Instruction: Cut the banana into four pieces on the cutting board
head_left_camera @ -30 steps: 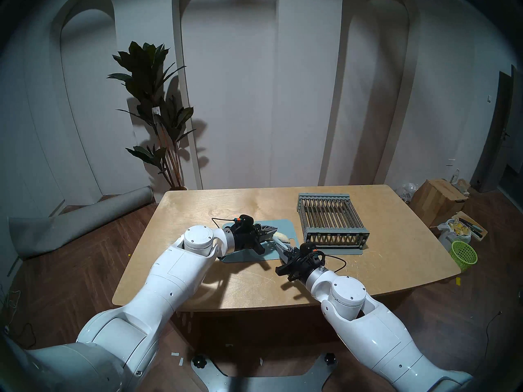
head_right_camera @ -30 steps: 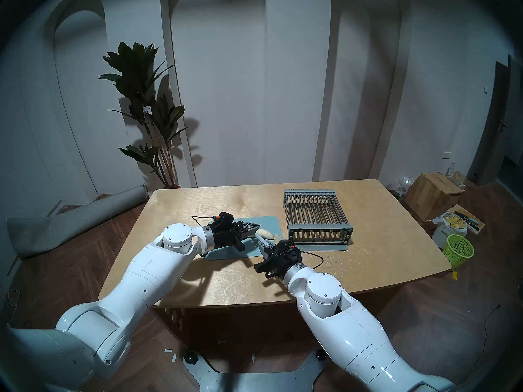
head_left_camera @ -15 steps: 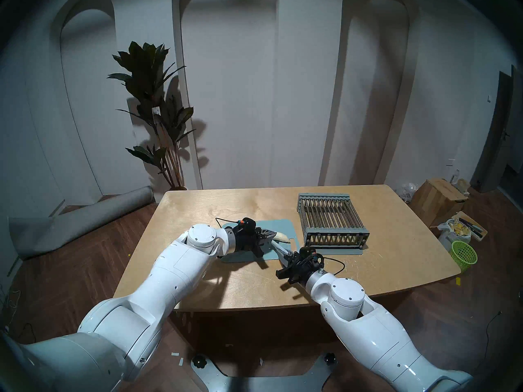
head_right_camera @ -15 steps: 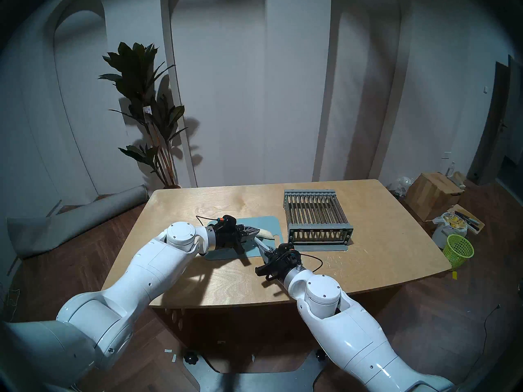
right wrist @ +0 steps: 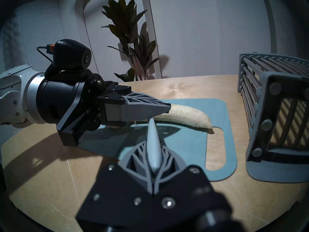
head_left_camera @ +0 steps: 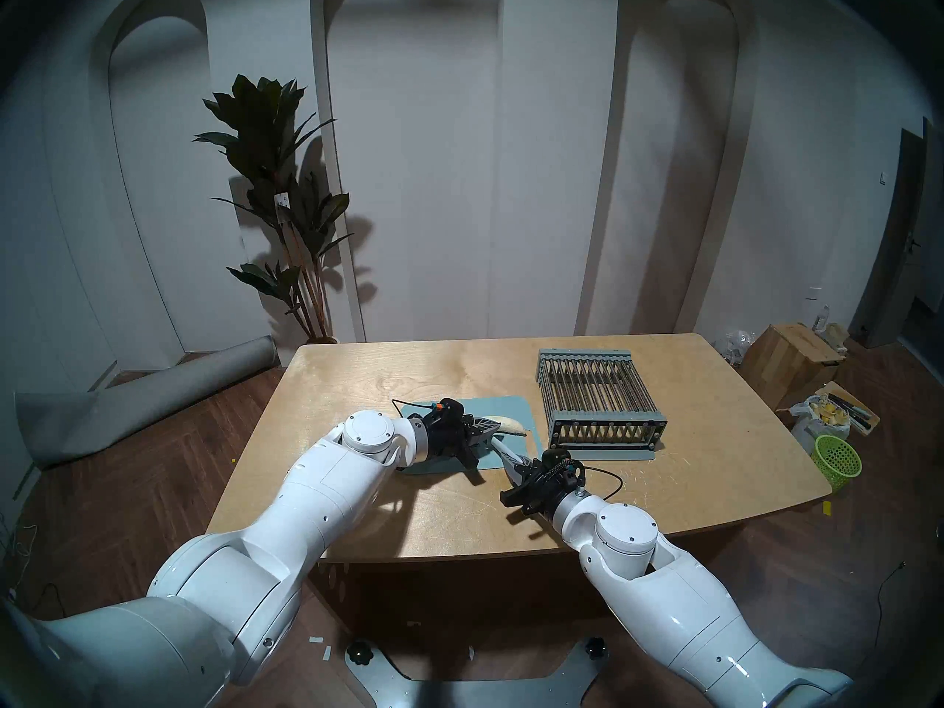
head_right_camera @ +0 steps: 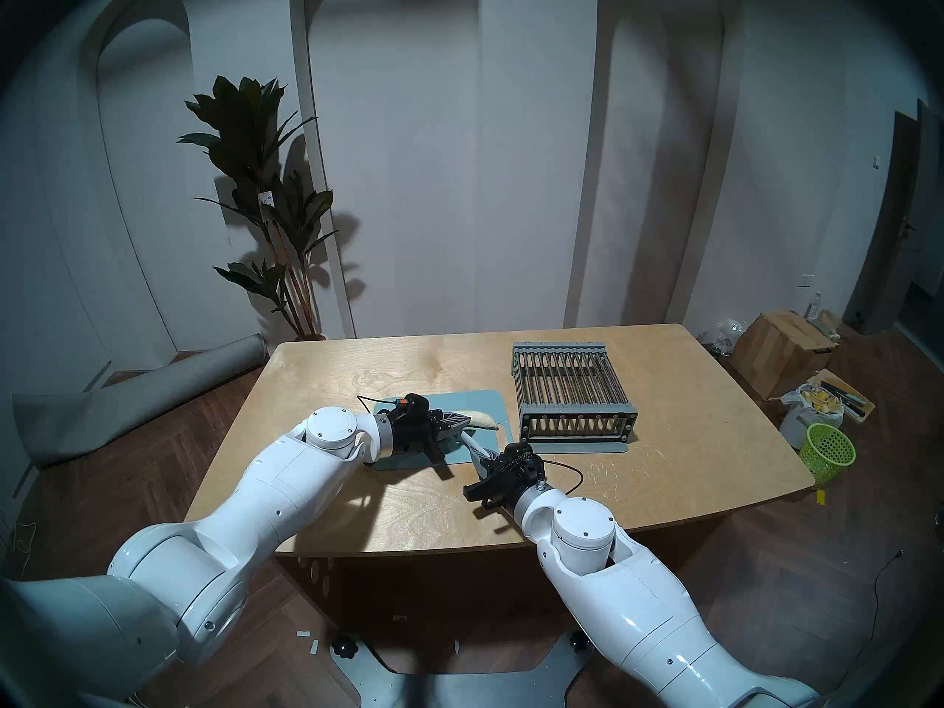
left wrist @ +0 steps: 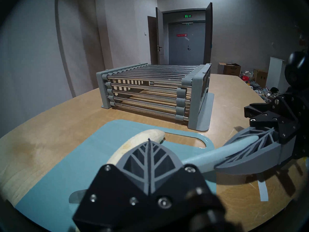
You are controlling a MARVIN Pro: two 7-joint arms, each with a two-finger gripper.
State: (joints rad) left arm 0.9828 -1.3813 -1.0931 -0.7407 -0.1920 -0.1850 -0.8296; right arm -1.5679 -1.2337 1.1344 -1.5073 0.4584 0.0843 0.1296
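Observation:
The peeled banana (head_left_camera: 505, 423) lies whole on the pale blue-grey cutting board (head_left_camera: 503, 405), its right end by the handle slot. My left gripper (head_left_camera: 494, 426) is shut and lies over the banana's left part, hiding it; in the right wrist view its tip (right wrist: 169, 107) sits on top of the banana (right wrist: 189, 117). My right gripper (head_left_camera: 511, 459) is shut on a knife (right wrist: 152, 134) with a pale grey handle, pointing at the banana from the board's near edge. In the left wrist view the knife (left wrist: 209, 154) runs under my left gripper (left wrist: 148, 140).
A grey slatted wire rack (head_left_camera: 600, 400) stands just right of the board on the wooden table (head_left_camera: 357, 375). On the floor to the right are a green basket (head_left_camera: 838, 459) and a cardboard box (head_left_camera: 786, 354).
My left arm has sunk lower and more of the banana's right end shows. My right gripper has drawn slightly back toward me with the knife, and lower.

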